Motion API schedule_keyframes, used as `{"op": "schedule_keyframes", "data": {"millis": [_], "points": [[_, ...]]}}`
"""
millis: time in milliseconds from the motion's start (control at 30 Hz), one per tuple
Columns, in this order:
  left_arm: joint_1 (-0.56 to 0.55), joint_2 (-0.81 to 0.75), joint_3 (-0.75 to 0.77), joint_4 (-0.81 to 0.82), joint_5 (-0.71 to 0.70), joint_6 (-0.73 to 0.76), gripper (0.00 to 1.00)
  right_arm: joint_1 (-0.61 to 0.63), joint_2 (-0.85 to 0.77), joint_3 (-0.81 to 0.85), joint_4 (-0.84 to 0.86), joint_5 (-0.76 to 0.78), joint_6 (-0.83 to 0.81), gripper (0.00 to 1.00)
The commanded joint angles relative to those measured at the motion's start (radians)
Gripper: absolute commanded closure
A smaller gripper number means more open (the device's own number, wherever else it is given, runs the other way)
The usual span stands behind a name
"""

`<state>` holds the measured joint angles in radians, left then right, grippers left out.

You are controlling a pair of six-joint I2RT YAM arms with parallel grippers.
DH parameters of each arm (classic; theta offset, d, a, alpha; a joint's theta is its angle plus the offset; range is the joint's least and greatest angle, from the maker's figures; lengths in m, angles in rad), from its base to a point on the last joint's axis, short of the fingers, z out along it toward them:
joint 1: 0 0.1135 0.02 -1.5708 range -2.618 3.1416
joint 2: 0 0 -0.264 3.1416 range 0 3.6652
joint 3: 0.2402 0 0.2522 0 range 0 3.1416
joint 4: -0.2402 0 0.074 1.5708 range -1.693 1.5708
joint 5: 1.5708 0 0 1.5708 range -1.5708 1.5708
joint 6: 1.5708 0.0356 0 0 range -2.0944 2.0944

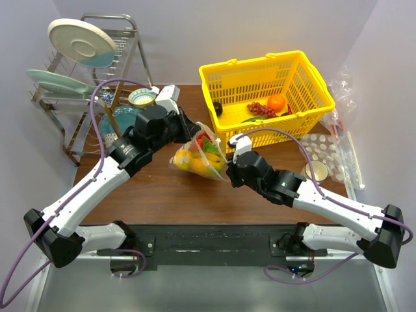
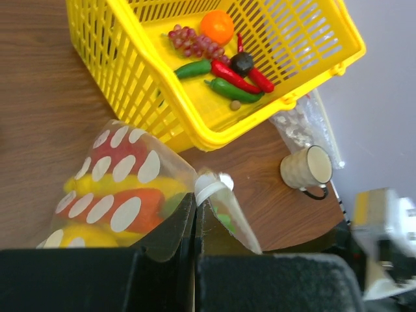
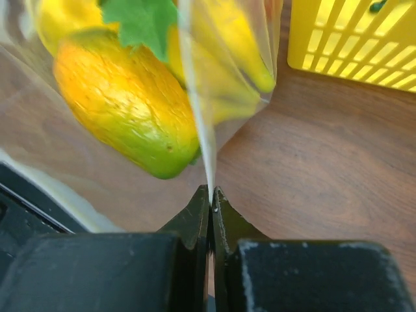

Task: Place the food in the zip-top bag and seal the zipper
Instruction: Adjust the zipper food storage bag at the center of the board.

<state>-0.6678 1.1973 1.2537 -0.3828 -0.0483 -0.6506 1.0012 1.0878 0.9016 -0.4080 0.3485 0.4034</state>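
Note:
The clear zip-top bag (image 1: 198, 156) hangs just above the table between both grippers. Inside it show a yellow banana bunch (image 3: 227, 52), an orange-green mango (image 3: 123, 97) and a green leaf (image 3: 143, 19). In the left wrist view the bag (image 2: 123, 188) bears white ovals over yellow and orange food. My left gripper (image 2: 195, 203) is shut on the bag's upper edge, right by a white piece of the zipper (image 2: 211, 188). My right gripper (image 3: 211, 193) is shut on a pale edge of the bag (image 3: 198, 123), below the mango. In the top view the left gripper (image 1: 190, 133) and the right gripper (image 1: 229, 170) flank the bag.
A yellow basket (image 1: 266, 68) stands behind the bag, holding red grapes (image 2: 192, 42), an orange (image 2: 216, 26), peppers and a dark fruit. A cup (image 1: 316, 170) sits just behind the right arm. A dish rack (image 1: 78, 97) with plates stands far left; crumpled plastic (image 1: 341, 97) lies far right.

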Motion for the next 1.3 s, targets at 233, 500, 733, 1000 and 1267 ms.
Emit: {"op": "schedule_keyframes", "data": {"millis": [233,500,733,1000,1267], "points": [[0.004,-0.059,-0.154,0.061,0.025,0.074,1.0,0.002,0.133,0.368,-0.026,0.107,-0.061,1.0],[0.004,-0.061,-0.148,0.036,0.082,0.138,1.0,0.001,0.227,0.399,0.0,0.058,-0.052,1.0],[0.004,-0.053,-0.105,-0.016,0.065,0.213,1.0,0.001,0.213,0.358,0.058,0.007,-0.031,1.0],[0.004,-0.059,0.068,-0.152,-0.084,0.305,1.0,0.002,0.221,0.296,0.084,0.055,-0.005,1.0],[0.004,-0.104,-0.048,-0.09,-0.024,0.273,1.0,0.001,0.261,0.405,0.093,-0.032,-0.035,1.0]]}}
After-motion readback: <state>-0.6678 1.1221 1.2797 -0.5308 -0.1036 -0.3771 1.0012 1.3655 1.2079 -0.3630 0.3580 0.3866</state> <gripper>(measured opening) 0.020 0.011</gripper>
